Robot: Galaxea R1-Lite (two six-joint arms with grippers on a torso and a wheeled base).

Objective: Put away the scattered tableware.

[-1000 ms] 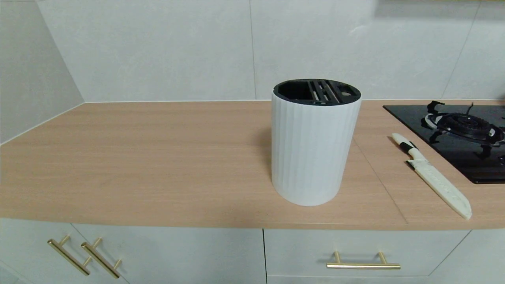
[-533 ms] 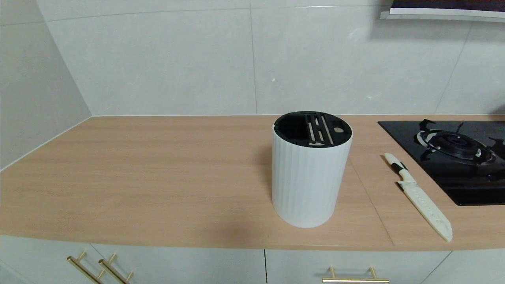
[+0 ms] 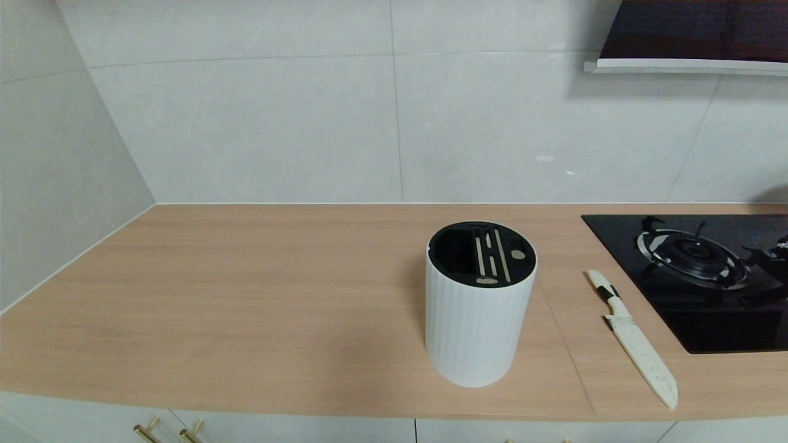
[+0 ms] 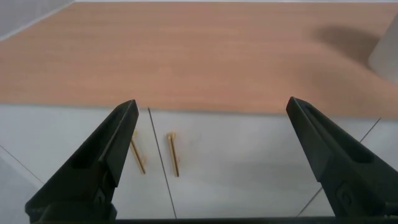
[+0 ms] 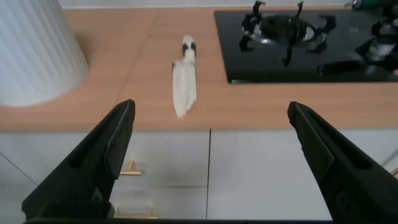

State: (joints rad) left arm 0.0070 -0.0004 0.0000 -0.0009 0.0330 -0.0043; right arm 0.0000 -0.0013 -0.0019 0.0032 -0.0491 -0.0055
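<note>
The knife point(image 3: 634, 341) is seen lying flat on the wooden countertop point(image 3: 246, 295), right of the holder and just left of the hob. Its cream handle with a black band is turned toward the far wall, and its pale speckled blade is angled toward the near edge and slightly right. It is touched by nothing. In the right wrist view the knife point(image 5: 185, 81) is seen between the holder point(image 5: 34, 50) and the hob point(image 5: 292, 37). The white ribbed holder point(image 3: 474, 326) is stood upright near the middle of the countertop, apart from the knife, and slots are cut in its black top. The black gas hob point(image 3: 695, 307) is set into the countertop at the right. The right gripper point(image 5: 211, 107) is held before the cabinet fronts, below the countertop's near edge, its jaws spread wide with nothing between them. The left gripper point(image 4: 211, 106) is likewise spread wide and empty, held before the cabinet door with brass handles point(image 4: 173, 154) farther left.
</note>
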